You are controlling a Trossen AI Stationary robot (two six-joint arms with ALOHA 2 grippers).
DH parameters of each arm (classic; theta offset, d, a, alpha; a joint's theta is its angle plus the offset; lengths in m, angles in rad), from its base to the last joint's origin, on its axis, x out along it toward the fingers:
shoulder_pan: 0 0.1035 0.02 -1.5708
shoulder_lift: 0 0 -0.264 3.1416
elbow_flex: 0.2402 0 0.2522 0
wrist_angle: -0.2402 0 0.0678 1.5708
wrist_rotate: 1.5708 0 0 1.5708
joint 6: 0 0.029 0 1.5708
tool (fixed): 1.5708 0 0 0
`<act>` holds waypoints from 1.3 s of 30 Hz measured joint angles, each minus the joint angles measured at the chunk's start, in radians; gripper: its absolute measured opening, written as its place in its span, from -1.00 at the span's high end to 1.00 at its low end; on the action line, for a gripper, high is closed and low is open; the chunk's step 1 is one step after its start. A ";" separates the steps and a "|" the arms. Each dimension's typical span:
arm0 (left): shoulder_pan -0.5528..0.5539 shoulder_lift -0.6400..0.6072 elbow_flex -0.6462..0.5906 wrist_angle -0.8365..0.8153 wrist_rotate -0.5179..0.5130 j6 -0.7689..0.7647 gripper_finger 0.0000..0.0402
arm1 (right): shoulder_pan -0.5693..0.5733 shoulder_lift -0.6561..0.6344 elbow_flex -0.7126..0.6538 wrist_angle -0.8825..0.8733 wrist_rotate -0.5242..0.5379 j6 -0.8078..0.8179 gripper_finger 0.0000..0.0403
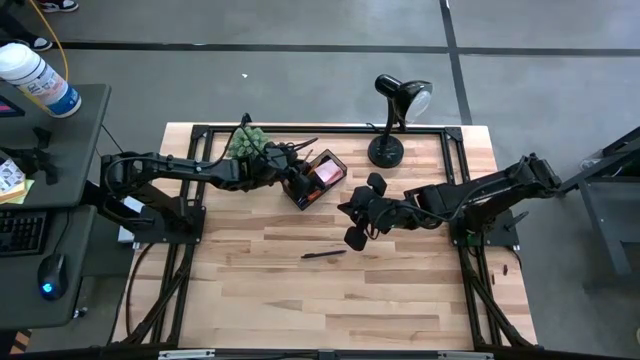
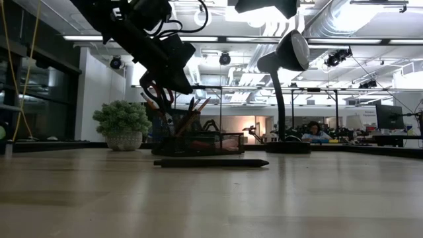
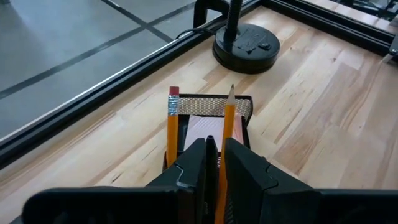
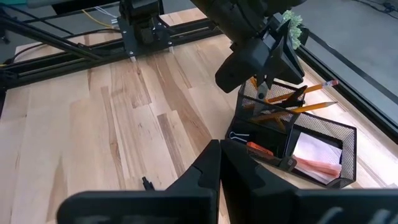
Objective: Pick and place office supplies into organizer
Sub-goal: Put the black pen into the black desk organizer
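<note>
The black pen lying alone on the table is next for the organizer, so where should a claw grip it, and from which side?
Probably at mid-barrel, coming straight down. The black pen lies flat on bare wood, apart from the organizer, with free room on both long sides for the fingers to straddle the barrel. The right claw is nearest; the left claw is over the organizer.

Two pencils [image 3: 172, 121] standing in one mesh organizer [image 1: 318, 177]. One pad of pink notes [image 4: 314, 155] inside it. One pen [image 1: 324, 254] on the table in front of it. One lamp [image 1: 392, 120] and one plant [image 1: 246, 142] behind it.
</note>
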 joint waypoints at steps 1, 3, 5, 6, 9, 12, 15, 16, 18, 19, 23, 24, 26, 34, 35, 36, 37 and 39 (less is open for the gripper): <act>0.000 0.000 0.000 0.000 0.000 0.006 0.76 | 0.000 0.000 0.000 0.000 0.000 0.000 0.98; 0.000 0.000 0.000 0.000 0.022 0.013 0.76 | 0.000 0.000 0.000 -0.002 0.000 -0.004 0.99; 0.000 0.000 0.000 0.001 0.075 0.017 0.76 | 0.000 0.000 0.000 -0.009 0.000 -0.009 0.99; 0.000 -0.001 0.000 0.003 0.093 0.026 0.76 | -0.001 0.000 0.000 -0.013 0.000 -0.009 0.99; -0.030 -0.011 0.000 0.019 0.102 0.062 0.76 | -0.007 0.000 0.000 -0.026 -0.023 -0.008 0.98; -0.066 -0.020 -0.001 0.017 0.086 0.077 0.76 | -0.014 0.000 0.000 -0.032 -0.051 -0.009 0.97; -0.109 -0.040 0.000 0.025 0.055 0.083 0.76 | -0.021 0.000 0.000 -0.032 -0.069 -0.009 0.98; -0.124 -0.047 0.000 0.021 0.045 0.093 0.76 | -0.021 0.000 0.000 -0.035 -0.071 -0.013 0.99; -0.154 -0.061 0.000 0.020 0.020 0.109 0.76 | -0.025 0.000 0.001 -0.071 -0.078 -0.014 0.99; -0.173 -0.069 0.000 0.019 0.006 0.111 0.76 | -0.025 -0.004 0.001 -0.115 -0.078 0.000 0.99; -0.254 -0.092 0.000 -0.003 0.000 0.121 0.76 | -0.013 -0.038 0.001 -0.371 -0.029 0.112 0.99; -0.279 -0.093 0.000 -0.007 -0.001 0.121 0.76 | -0.005 -0.050 0.001 -0.416 -0.002 0.123 0.99; -0.335 -0.093 0.000 -0.011 -0.001 0.121 0.76 | 0.017 -0.082 0.000 -0.446 0.034 0.133 0.99; -0.529 -0.093 0.000 -0.010 -0.113 0.097 0.76 | 0.059 -0.280 -0.265 -0.168 0.025 0.231 0.99; -0.543 -0.093 0.000 -0.010 -0.113 0.095 0.76 | 0.062 -0.305 -0.322 -0.102 0.001 0.248 0.99; -0.557 -0.092 0.000 -0.010 -0.110 0.093 0.76 | 0.063 -0.326 -0.378 -0.023 -0.031 0.256 0.98; -0.570 -0.088 0.000 -0.008 -0.098 0.093 0.76 | 0.063 -0.344 -0.434 0.060 -0.067 0.262 0.98; -0.587 -0.075 0.000 -0.015 -0.064 0.091 0.76 | 0.066 -0.368 -0.535 0.235 -0.130 0.253 0.98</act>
